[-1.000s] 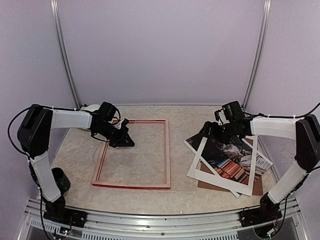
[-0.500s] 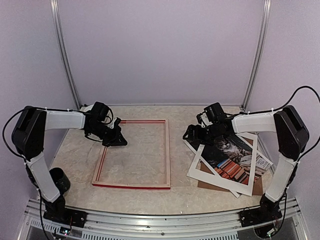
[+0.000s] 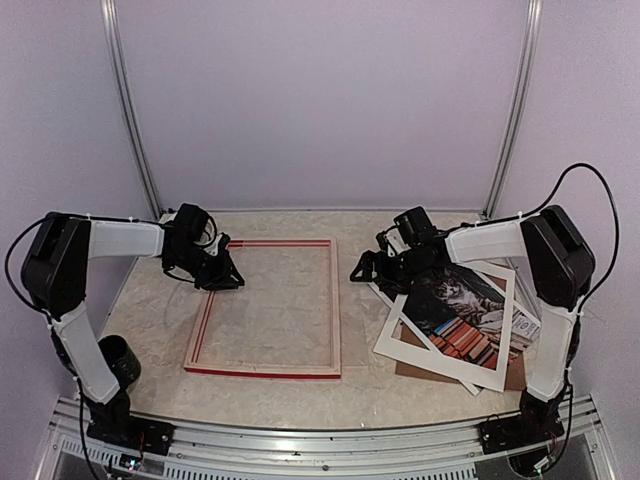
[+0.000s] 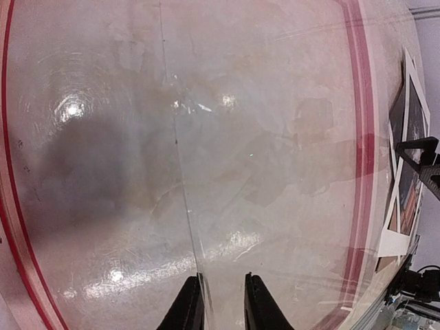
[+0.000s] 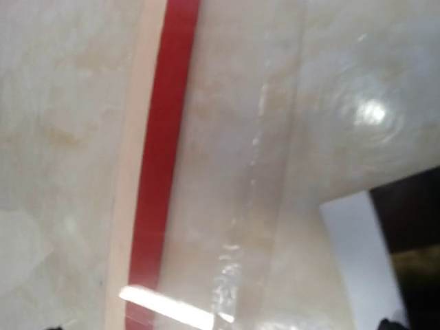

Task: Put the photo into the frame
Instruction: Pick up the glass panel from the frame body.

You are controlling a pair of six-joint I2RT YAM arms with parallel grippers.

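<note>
Top cam: frame (image 3: pixel 335 300) flat on table (image 3: pixel 380 400), centre-left. Photo (image 3: pixel 455 320) cat-side up at right, apart from the frame. L pincer (image 3: pixel 225 280) at the frame's far-left corner. R pincer (image 3: pixel 362 270) spread wide, empty, btwn frame and photo.
L wrist cam: tips parted a crack, nothing btwn them.
R wrist cam: I see the frame's red strip; own tips barely in shot.

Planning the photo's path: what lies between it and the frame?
Top view: only table between frame and photo, right gripper above it; right wrist view adds a faint shiny streak, unclear what.
</note>
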